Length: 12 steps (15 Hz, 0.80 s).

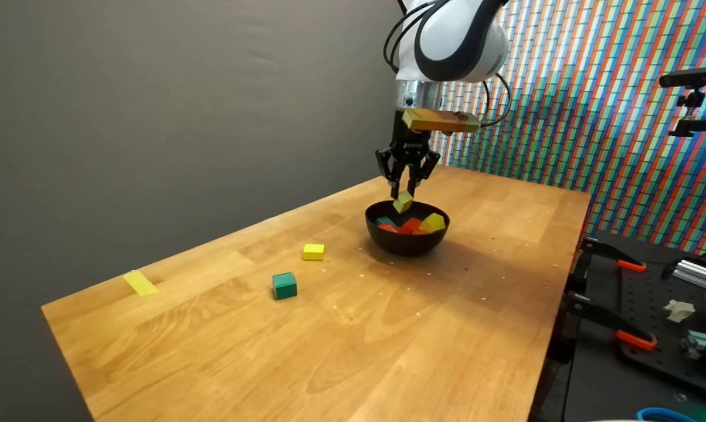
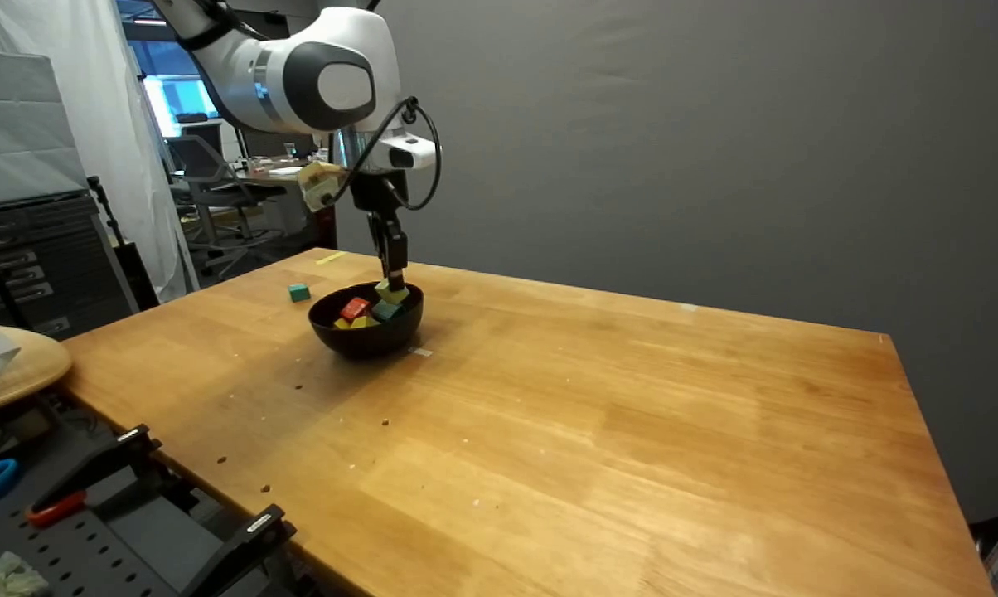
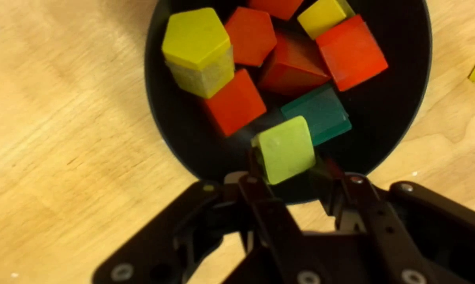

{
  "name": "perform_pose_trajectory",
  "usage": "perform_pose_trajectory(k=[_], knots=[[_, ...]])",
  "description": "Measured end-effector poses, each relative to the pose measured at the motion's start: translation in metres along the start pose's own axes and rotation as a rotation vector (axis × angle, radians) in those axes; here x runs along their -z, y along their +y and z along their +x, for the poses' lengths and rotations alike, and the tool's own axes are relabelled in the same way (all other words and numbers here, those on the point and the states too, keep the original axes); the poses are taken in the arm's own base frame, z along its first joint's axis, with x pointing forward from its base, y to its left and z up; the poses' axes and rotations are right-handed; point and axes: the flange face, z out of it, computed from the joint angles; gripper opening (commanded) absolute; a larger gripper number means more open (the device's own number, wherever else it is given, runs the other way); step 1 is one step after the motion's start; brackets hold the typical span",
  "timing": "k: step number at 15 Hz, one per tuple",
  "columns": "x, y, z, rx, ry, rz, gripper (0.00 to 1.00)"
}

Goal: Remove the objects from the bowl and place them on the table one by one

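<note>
The pincer (image 1: 403, 193) is drawn in around a pale green block (image 3: 287, 150), gripping it, tilted, at the mouth of the round black bowl (image 1: 407, 245) on the smooth, grained wooden desk (image 1: 359, 351). The wrist view best shows what lies inside — a many-sided yellow block (image 3: 196, 37) with duller sides, flat-faced red blocks (image 3: 352, 53), a teal block (image 3: 318, 110). A dark green block (image 1: 284, 286) shows on the desk in both exterior views — the small yellow block (image 1: 314, 252) near it in an exterior view.

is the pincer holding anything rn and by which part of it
Yes: the pincer holds the light yellow-green block by two opposite sides, over the bowl; the exact contact spots are too dark to make out.
</note>
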Motion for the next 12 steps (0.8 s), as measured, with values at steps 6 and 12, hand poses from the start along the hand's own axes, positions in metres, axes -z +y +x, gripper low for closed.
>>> perform_pose_trajectory(k=[6,12], knots=[[0.051,0.096,0.007,-0.262,0.125,-0.086,0.21],[0.013,0.166,0.014,-0.44,0.11,-0.188,0.62]])
